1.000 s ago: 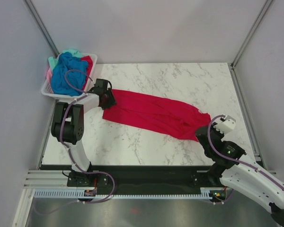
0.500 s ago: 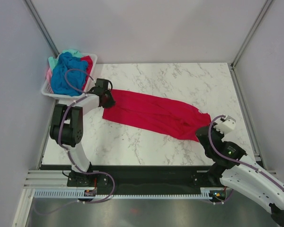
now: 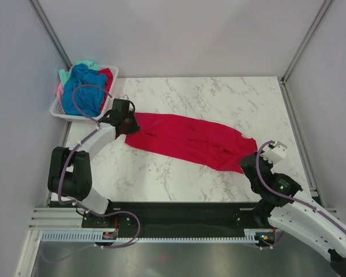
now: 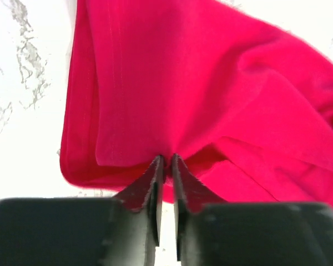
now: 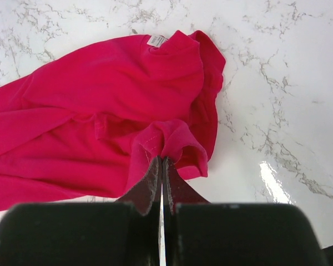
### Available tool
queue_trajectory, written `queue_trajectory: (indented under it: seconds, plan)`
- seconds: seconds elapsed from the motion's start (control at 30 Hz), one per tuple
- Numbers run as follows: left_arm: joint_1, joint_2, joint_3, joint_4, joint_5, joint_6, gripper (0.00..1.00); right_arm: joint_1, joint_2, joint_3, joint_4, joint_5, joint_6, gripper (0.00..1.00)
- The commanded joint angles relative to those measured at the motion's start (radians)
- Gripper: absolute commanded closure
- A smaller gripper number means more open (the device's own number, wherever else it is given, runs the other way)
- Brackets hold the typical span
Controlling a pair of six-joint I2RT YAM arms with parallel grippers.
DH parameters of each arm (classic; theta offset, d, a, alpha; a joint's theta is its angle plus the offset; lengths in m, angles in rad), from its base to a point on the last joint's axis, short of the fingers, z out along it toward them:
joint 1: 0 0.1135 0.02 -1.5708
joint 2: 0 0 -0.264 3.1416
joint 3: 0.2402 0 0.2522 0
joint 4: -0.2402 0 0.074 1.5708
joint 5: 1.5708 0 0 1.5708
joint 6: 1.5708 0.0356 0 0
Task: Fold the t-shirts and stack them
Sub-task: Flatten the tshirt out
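Your left gripper (image 4: 165, 162) has just clamped onto the red shirt (image 3: 184, 137), your right gripper (image 5: 161, 160) pinching the far end, so you look ready to stretch it flat.

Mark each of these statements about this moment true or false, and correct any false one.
1. The left claw pinches an edge of the crimson t-shirt. True.
2. The right claw is open and holds nothing. False: it is shut on a fold of the crimson t-shirt near the collar.
3. A white basket at the far left corner of the table holds a blue t-shirt. True.
4. The crimson t-shirt is folded into a neat square. False: it lies stretched long and wrinkled between the two claws.
5. The neck label of the crimson t-shirt shows in the right wrist view. True.
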Motion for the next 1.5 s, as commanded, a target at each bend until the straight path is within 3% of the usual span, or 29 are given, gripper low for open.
queue_trajectory:
  seconds: [0.0,0.1,0.4,0.5,0.63,0.83,1.17,1.47]
  plan:
    - [-0.003,-0.126,-0.024,-0.018,0.015,0.047,0.79,-0.002,-0.022,0.056,-0.010,-0.021,-0.025,1.00]
    - [-0.003,-0.133,-0.069,-0.027,0.015,0.050,0.59,-0.002,-0.029,0.058,-0.015,-0.050,-0.018,1.00]
    - [-0.003,-0.049,-0.158,0.034,0.038,0.043,0.53,-0.002,-0.049,0.025,-0.016,-0.113,-0.004,1.00]
    - [-0.003,-0.016,-0.129,0.040,0.022,0.037,0.48,-0.002,-0.039,0.018,-0.007,-0.113,-0.004,1.00]
    - [-0.003,0.001,-0.081,0.046,-0.039,0.029,0.33,-0.002,-0.006,0.013,0.014,-0.113,-0.027,1.00]
    - [-0.003,0.007,-0.043,0.061,-0.042,0.047,0.23,-0.002,0.035,-0.002,0.056,-0.107,-0.048,1.00]
    - [-0.003,0.074,0.031,0.048,-0.087,0.069,0.28,-0.002,0.078,-0.025,0.102,-0.113,-0.068,1.00]
    - [-0.003,0.116,0.069,0.029,-0.096,0.075,0.44,-0.002,0.060,-0.039,0.105,-0.116,-0.075,1.00]
